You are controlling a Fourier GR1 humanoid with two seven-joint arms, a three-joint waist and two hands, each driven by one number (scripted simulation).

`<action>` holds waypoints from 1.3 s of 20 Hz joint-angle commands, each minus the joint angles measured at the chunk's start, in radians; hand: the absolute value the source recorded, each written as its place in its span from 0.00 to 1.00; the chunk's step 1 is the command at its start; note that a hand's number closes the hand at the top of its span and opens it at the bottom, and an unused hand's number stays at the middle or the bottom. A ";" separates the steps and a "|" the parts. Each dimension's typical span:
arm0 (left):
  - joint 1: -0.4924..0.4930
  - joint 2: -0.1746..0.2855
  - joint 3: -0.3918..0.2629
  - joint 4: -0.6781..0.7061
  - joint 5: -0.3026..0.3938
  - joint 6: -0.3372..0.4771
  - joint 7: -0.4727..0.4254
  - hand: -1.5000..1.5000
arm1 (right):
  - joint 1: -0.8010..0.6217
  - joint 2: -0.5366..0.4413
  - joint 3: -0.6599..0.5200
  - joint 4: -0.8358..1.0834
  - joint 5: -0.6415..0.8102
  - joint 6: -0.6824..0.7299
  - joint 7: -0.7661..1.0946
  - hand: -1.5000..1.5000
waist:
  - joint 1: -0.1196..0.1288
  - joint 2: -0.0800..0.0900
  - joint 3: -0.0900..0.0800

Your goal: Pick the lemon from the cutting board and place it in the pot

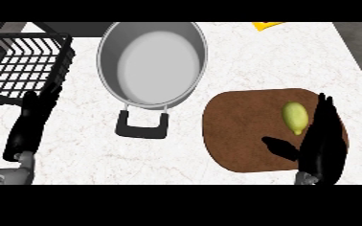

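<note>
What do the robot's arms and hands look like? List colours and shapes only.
The left robot hand and the right robot hand are plain black with long, slim fingers. The right one also shows a shorter thumb. Only short grey stubs of the left forearm and the right forearm show. No cables, markings or sleeves are visible.

A yellow-green lemon lies on its side toward two o'clock on the dark brown, rounded cutting board, its pointed ends running roughly twelve to six. The grey steel pot stands upright at ten o'clock from the board, apart from it, its black handle toward six
</note>
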 commanded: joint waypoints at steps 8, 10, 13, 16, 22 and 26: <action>-0.026 -0.039 0.077 0.037 -0.054 -0.053 -0.014 0.50 | -0.080 0.005 -0.056 0.133 -0.057 0.007 -0.008 0.00 | 0.000 0.000 0.000; -0.063 -0.038 0.090 0.107 -0.044 -0.062 -0.049 0.50 | -0.081 -0.034 -0.110 0.223 -0.128 -0.051 -0.098 0.00 | -0.001 0.002 0.000; -0.052 -0.087 0.055 0.060 -0.105 -0.022 -0.015 0.50 | -0.154 -0.002 -0.097 0.227 -0.117 -0.023 -0.052 0.00 | 0.000 0.001 0.000; -0.064 -0.028 0.127 0.049 -0.048 -0.103 0.010 0.50 | -0.098 -0.019 -0.117 0.266 -0.160 -0.089 -0.143 0.00 | 0.001 0.001 0.000; -0.013 -0.100 0.104 0.018 -0.103 -0.069 -0.023 0.50 | -0.086 -0.020 -0.112 0.277 -0.161 -0.088 -0.157 0.00 | 0.000 0.000 0.000; -0.091 -0.089 0.119 0.086 -0.105 -0.097 0.002 0.50 | -0.196 -0.071 -0.173 0.340 -0.241 -0.040 -0.188 1.00 | 0.000 0.001 0.000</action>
